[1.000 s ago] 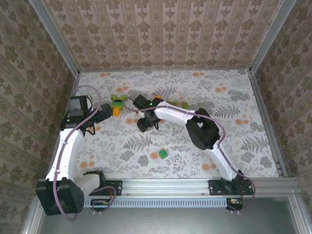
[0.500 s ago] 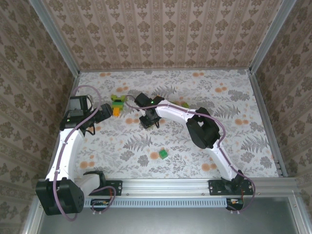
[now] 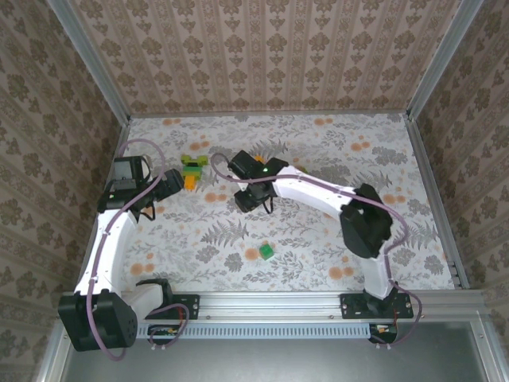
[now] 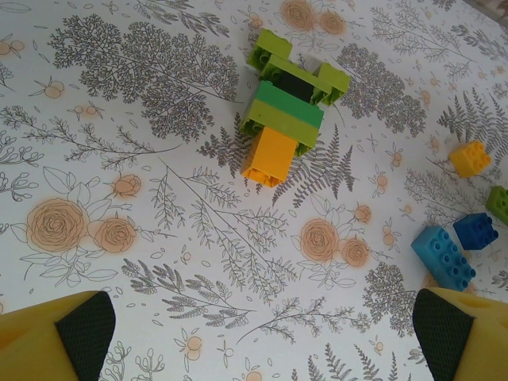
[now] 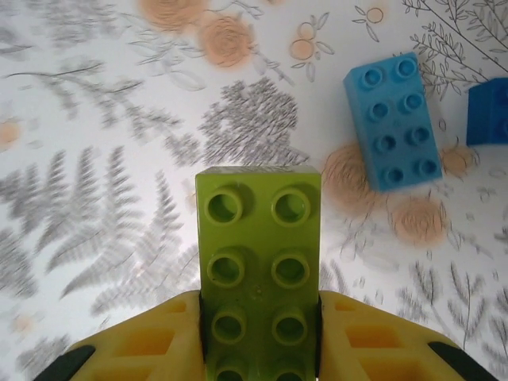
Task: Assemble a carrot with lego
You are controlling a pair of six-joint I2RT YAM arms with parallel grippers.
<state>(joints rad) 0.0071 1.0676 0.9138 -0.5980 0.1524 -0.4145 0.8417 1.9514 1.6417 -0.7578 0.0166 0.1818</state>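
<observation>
Currently the right gripper has its jaws clamped on a lime brick; the left gripper has its jaws wide apart, with the carrot lying upper-left on the counter.

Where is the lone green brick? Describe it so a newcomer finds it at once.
Start at the middle of the near edge of the flowered table. The green brick lies a little way in from it. It sits alone; every other brick, the carrot included, lies farther back.
</observation>
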